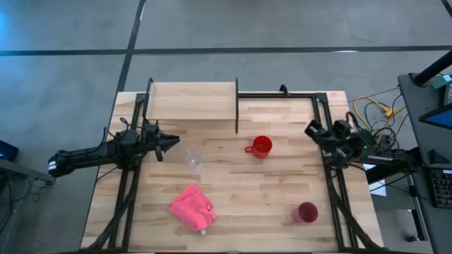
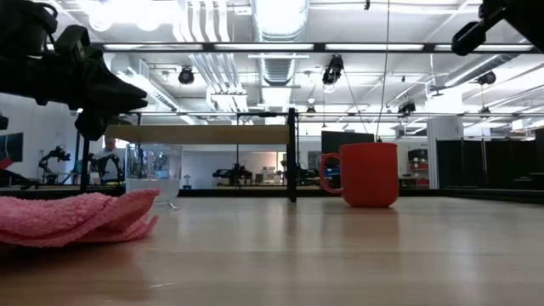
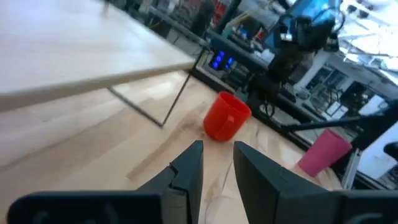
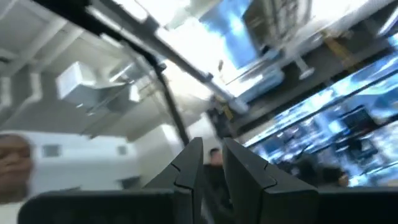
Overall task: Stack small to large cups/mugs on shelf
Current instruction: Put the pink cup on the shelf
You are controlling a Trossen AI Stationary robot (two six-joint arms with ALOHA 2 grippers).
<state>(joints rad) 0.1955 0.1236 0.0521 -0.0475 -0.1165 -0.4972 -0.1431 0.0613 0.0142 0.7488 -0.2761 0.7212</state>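
Note:
In the high view the small clear cup stands on the tabletop just right of my left gripper, which hovers open by a narrow gap and holds nothing. The red-orange mug stands upright near the table's middle, handle to the left. The magenta tumbler stands near the right near corner. The wooden shelf with black uprights sits at the far left. My right gripper waits raised over the right side, fingers slightly apart. The left wrist view shows the mug and the tumbler beyond my left gripper.
A crumpled pink cloth lies near the table's near edge, in front of the clear cup. A black metal frame runs along the table's far and right sides. Bare wood lies between the mug and the shelf.

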